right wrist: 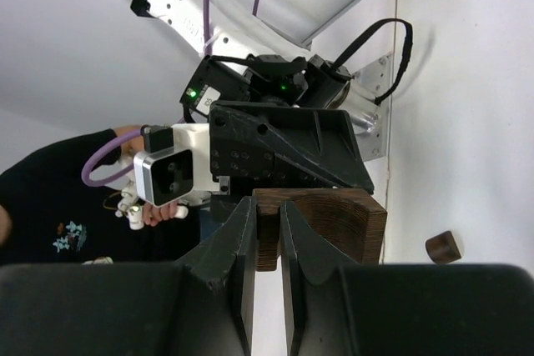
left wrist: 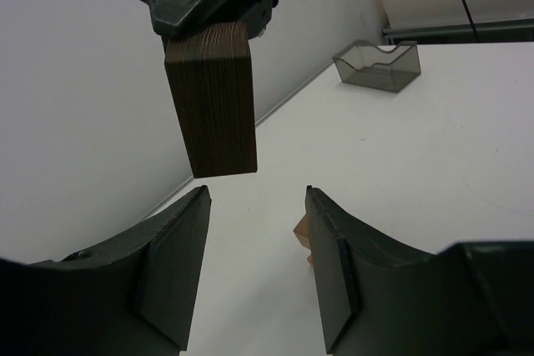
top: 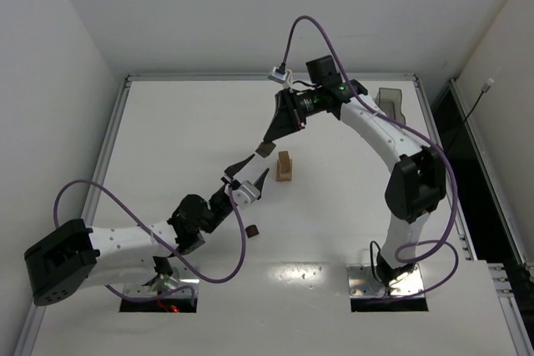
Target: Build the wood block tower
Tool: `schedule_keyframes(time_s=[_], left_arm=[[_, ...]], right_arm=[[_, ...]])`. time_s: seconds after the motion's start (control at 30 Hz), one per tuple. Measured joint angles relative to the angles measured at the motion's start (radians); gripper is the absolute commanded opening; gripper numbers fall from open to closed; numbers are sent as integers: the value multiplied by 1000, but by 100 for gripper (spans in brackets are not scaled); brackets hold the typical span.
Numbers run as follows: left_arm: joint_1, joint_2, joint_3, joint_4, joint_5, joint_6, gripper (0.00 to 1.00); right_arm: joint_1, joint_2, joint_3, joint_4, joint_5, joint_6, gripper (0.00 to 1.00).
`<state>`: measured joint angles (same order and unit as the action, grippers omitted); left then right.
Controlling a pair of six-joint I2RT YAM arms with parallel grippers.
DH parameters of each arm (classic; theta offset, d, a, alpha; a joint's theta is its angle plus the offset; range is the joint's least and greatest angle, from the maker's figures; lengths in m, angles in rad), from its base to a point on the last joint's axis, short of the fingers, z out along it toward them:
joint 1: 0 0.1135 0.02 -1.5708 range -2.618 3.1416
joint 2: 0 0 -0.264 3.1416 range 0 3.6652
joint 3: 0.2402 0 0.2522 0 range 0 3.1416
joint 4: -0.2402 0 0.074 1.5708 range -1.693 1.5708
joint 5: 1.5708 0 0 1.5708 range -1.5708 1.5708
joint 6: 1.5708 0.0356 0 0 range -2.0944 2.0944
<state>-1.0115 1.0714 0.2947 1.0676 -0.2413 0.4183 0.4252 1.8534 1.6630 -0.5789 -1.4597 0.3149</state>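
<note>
Dark wood block (left wrist: 213, 102) pinched in right gripper (right wrist: 267, 208), left gripper (left wrist: 255, 196) spread close by.

The left arm (top: 125, 239) stretches low toward the middle, the left gripper (top: 253, 169) with fingers (left wrist: 175, 264) parted — nothing between them. The right arm (top: 375, 127) arches over, the right gripper (top: 269, 141) held about level — fingers (right wrist: 229, 264) pinching a dark block (left wrist: 213, 102).

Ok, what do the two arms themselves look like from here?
Left arm and right arm: white links, black joint housings, black wedge-shaped jaws. A purple cable loops along each to a small white wrist camera.
</note>
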Motion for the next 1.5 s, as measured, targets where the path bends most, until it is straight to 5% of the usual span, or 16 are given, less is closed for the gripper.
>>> schedule_keyframes(time_s=[1.5], left_arm=[[-1, -33, -70, 72, -27, 76, 48]], right_arm=[[63, 1, -52, 32, -7, 33, 0]])
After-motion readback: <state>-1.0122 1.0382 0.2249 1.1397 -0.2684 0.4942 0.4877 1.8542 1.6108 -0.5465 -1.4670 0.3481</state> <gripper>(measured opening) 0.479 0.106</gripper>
